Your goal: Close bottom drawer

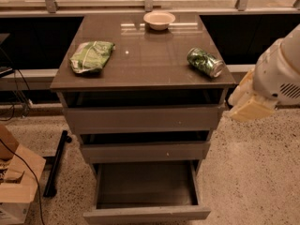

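Note:
The bottom drawer (146,214) of the grey-brown cabinet is pulled far out toward me. Its plain flat front sits near the lower edge of the view, and its shallow dark tray (145,184) looks empty. The two drawers above it, the top drawer (140,118) and the middle drawer (144,151), each stand slightly out. My gripper (251,106) is the pale beige end of the white arm (281,71) at the right edge. It hangs just right of the cabinet at top-drawer height, well above the bottom drawer and touching nothing.
On the cabinet top (140,55) lie a green chip bag (91,56), a green can (205,62) on its side and a white bowl (159,19). A cardboard box (16,182) and a black bar (56,163) are on the floor at left. Speckled floor lies right of the cabinet.

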